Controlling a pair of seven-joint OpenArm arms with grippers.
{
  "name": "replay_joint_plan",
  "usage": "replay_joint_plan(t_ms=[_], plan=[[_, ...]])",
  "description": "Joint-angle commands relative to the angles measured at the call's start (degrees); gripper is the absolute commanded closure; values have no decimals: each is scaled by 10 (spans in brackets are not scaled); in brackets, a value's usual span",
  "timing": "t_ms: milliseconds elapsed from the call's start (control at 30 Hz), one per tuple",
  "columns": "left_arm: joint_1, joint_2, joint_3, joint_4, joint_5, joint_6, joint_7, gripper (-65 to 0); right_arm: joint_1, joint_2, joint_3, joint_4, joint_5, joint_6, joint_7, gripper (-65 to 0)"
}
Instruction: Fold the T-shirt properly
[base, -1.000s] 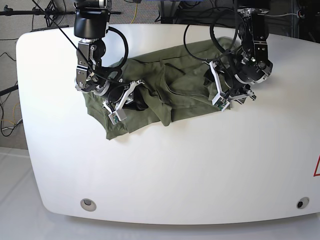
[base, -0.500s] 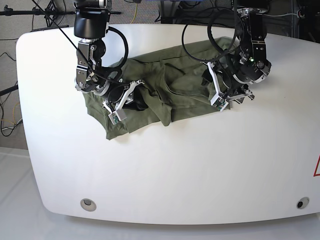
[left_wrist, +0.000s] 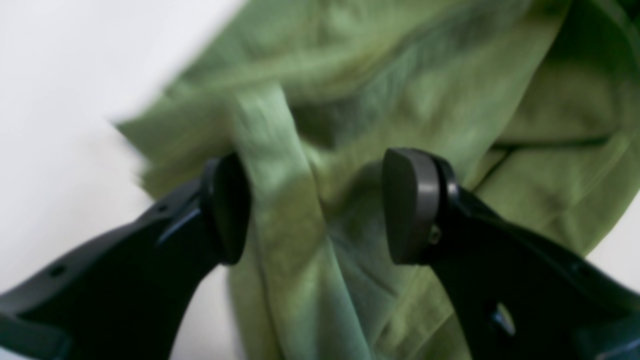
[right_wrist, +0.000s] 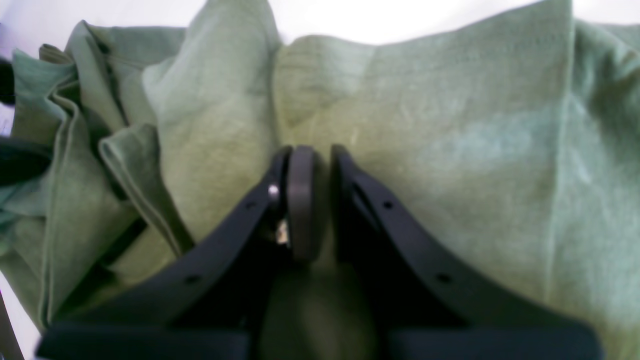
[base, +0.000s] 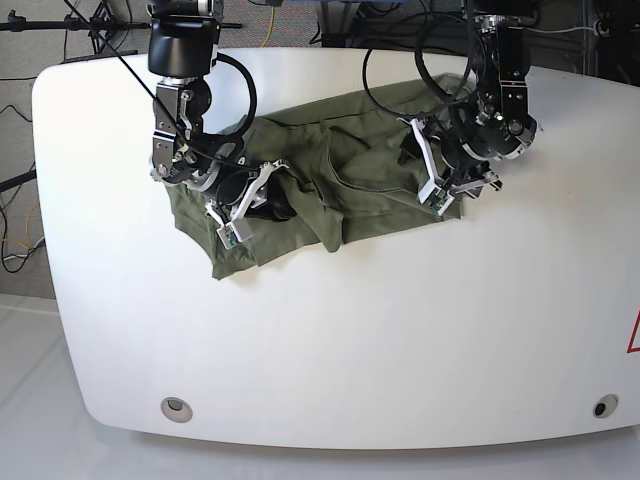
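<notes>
Plainly the garment is not yet spread: the plain olive-green, thin cotton T-shirt (base: 330, 185) lies bunched and creased in the upper middle of the base view on the white rounded table (base: 350, 340), so the step in hand looks like gathering hold of both ends before pulling it flat. At the upper left of the base view the right gripper (right_wrist: 320, 200) has its black fingers nearly together, pinched on a raised fold of the T-shirt (right_wrist: 425, 140), which bulges up on either side of the pads. At the upper right the left gripper (left_wrist: 315, 205) stands partly open, straddling a narrow ridge of the cloth (left_wrist: 280, 165) near the hem at the garment's edge; it holds nothing. The next move, I judge, calls for the left fingers (left_wrist: 407, 200) to sink a little and close on that ridge, then for both arms to draw apart and lay the shirt smooth. Against the earlier frames, the left arm has shifted leftward and inward over the cloth's edge, while the right arm has stayed where it was, clamped the same.
</notes>
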Motion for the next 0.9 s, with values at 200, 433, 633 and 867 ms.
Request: replay_joint_plan(t_ms=[200,433,633,867], plan=[[-9,-2,0,8,-6,0,-11,-262,-16,7,-3,-12,-83,-22,-99,-71],[-9,-1,0,7,-6,0,-11,0,-16,7,-3,-12,-83,-22,-99,-71],[-9,-1,0,8,-6,0,-10,0,-16,7,-3,-12,-83,-22,-99,-71],[-9,0,0,16,-7,0,-7,0,-16,7,-3,-12,-83,-22,-99,-71]])
